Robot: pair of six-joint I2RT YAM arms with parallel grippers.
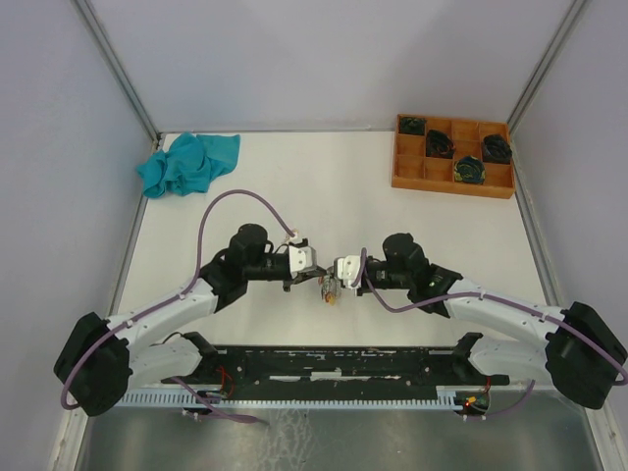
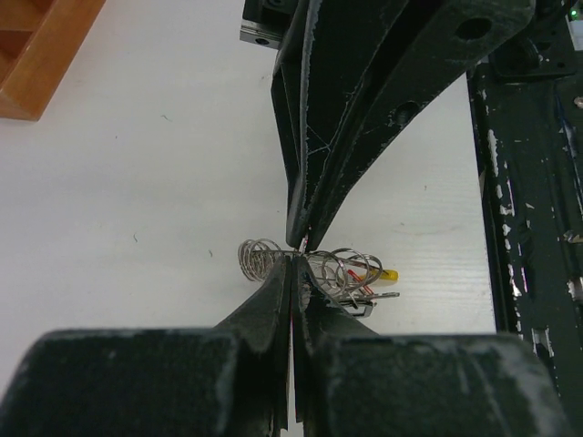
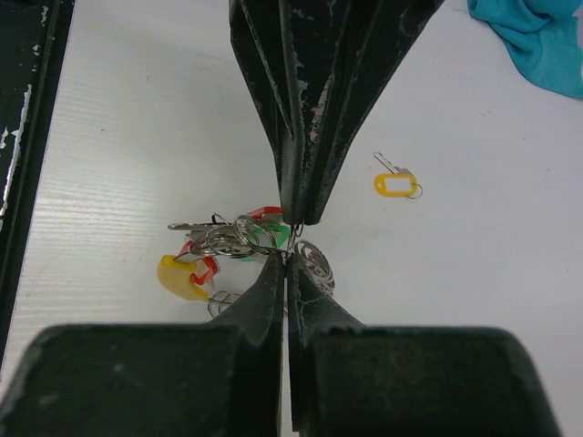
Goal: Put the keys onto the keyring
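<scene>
Two grippers, one ring: my left gripper point(image 2: 293, 266) and right gripper point(image 3: 288, 259) are both pinched shut on the keyring point(image 2: 262, 258), tip to tip, well above the table point(image 1: 294, 186), its coils spread between them. A red tag point(image 3: 264, 212) and a green tag point(image 3: 262, 244) bunch at the ring; threaded or not, I can't tell. The yellow key point(image 3: 395, 182) lies loose nearby. Next, I judge, one gripper must release to fetch it while the other holds on.

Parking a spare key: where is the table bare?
Bare: the far middle between cloth and wooden tray, and the right side nearer than the tray. Crowded: the centre, where left gripper and right gripper pinch the keyring, a loose yellow-tagged key nearby.
</scene>
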